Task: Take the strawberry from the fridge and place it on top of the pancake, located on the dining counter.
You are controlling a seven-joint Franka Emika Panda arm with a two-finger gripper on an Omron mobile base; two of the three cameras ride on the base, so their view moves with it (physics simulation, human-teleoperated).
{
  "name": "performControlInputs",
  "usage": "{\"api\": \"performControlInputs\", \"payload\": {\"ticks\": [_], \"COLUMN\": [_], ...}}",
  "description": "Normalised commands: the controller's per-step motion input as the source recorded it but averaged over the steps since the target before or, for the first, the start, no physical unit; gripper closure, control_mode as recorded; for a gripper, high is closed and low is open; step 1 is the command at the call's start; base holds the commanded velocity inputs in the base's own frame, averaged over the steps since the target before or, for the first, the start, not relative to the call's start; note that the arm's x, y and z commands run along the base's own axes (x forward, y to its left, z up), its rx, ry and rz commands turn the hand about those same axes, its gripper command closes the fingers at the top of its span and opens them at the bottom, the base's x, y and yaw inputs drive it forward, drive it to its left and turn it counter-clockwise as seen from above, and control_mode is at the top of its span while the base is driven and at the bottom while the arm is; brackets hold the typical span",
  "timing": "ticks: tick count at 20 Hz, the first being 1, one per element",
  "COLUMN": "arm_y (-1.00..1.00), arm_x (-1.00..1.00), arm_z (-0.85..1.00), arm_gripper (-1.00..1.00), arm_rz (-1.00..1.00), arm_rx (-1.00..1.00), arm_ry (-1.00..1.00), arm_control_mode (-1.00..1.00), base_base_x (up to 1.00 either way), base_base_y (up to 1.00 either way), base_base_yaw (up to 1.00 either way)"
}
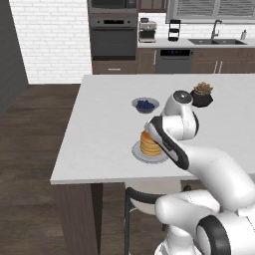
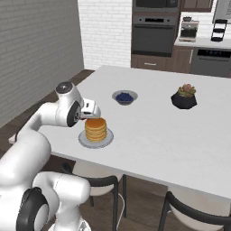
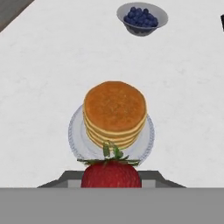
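Strawberry delivery, final stage.
Gripper (image 3: 111,186) is clamping the strawberry (image 3: 111,174) just short of the pancake (image 3: 114,111); placing on top remains.

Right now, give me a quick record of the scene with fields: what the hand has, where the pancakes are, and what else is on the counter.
hand: holds the strawberry, near the stack
pancake: stack on a grey plate, top bare
dining counter: white slab bearing the plate
bowl of blueberries: beyond the plate, apart from it
potted plant: dark pot, farther along the counter
step left: strawberry not yet on the stack
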Motion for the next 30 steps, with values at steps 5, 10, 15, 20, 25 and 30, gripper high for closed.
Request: {"api": "performControlInputs", "payload": {"ticks": [5,10,15,20,25,30], "arm_y": [0.00,0.00,0.00,0.00,0.00,0.00], "arm_x": [0.45,0.30,0.19,0.05,0.17,0.12], "arm_z": [-0.18,-0.15,-0.21,-0.20,-0.24,-0.24], "arm_gripper": [1.00,1.00,1.00,1.00,1.00,1.00], "arm_rz": [0.00,0.00,0.00,0.00,0.00,0.00], "arm_rx": [0.00,0.00,0.00,0.00,0.00,0.00], "arm_ry": [0.00,0.00,0.00,0.01,0.00,0.00], "arm_control_mode": [-1.00,-1.00,-1.00,-1.00,-1.00,-1.00], "base_base_x": [0.00,0.00,0.00,0.00,0.00,0.00], "base_base_y": [0.00,0.00,0.00,0.00,0.00,0.00], "base_base_yaw": [0.00,0.00,0.00,0.00,0.00,0.00]}}
